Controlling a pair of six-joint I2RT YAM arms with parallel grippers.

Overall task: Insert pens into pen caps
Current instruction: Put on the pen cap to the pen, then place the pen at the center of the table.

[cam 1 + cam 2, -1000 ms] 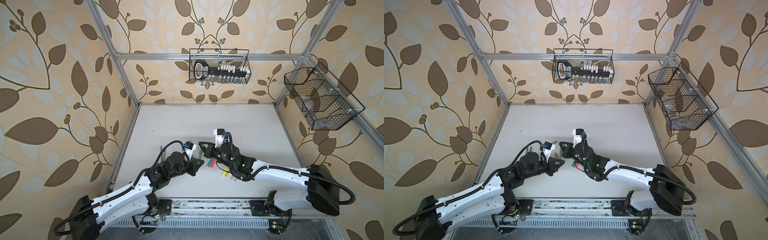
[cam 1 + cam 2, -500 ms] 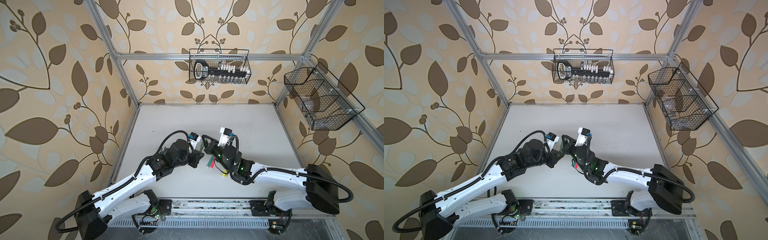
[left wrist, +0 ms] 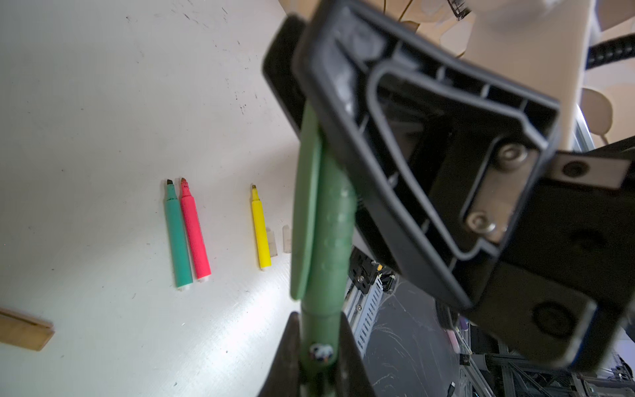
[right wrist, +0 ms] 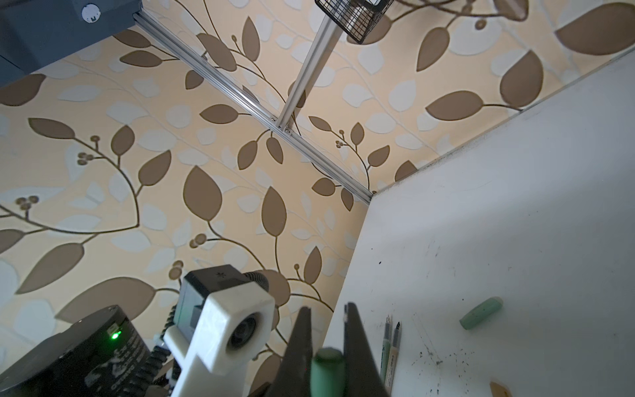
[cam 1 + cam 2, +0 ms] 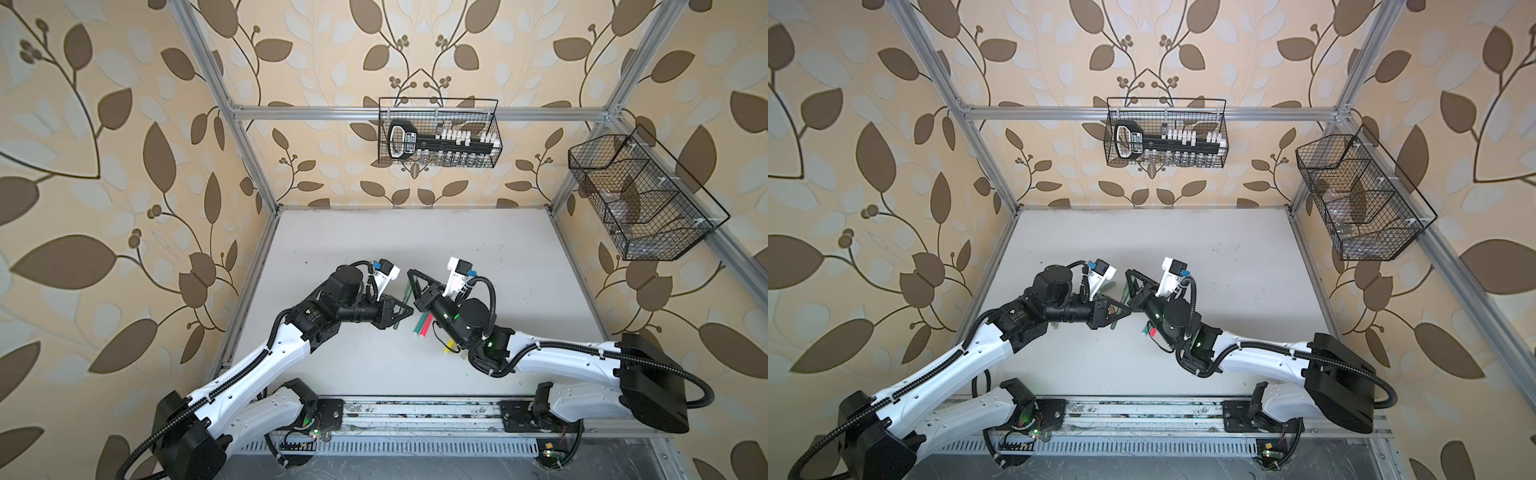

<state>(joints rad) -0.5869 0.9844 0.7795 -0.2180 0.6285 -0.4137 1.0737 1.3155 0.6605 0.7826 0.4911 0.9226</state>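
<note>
- Grey-green thin pen (image 4: 385, 343) and tan thin pen (image 4: 396, 343): flat on white worktop (image 5: 457, 232) near its left edge, side by side, parallel, nibs bare.
- Sage green stubby cap (image 4: 481, 318): on its side, alone, further in from left edge than those two pens, well apart from them.
- L gripper (image 3: 318, 330): off the worktop, fingers narrow, clamped on barrel of slim dark green pen (image 5: 400, 316). Small white print on barrel sits between the fingers.
- Dark green pen is held in the air over mid-worktop, between the two grippers, tilted.
- Short dark green cap (image 3: 335, 233) w/ paler flat clip: over the pen's end, in line w/ barrel; seam just beyond L fingers. How deep pen sits, cannot tell.
- R gripper (image 4: 328, 326): also off the worktop, fingers narrow, pinching far end of the dark green cap. Tip-to-tip w/ L gripper in both top views.
- Bright green marker (image 3: 177, 237) and pink-red marker (image 3: 194, 230): flat, touching along their length, nibs bare, front half of worktop under R wrist.
- Yellow marker (image 3: 260, 233): flat, parallel to that pair, apart to their right, nib bare.
- Two small clear plastic caps (image 3: 271, 244): just beside yellow marker's rear half.
- Tan flat piece (image 3: 24, 330): cut by frame edge; pen or cap, cannot tell.
</note>
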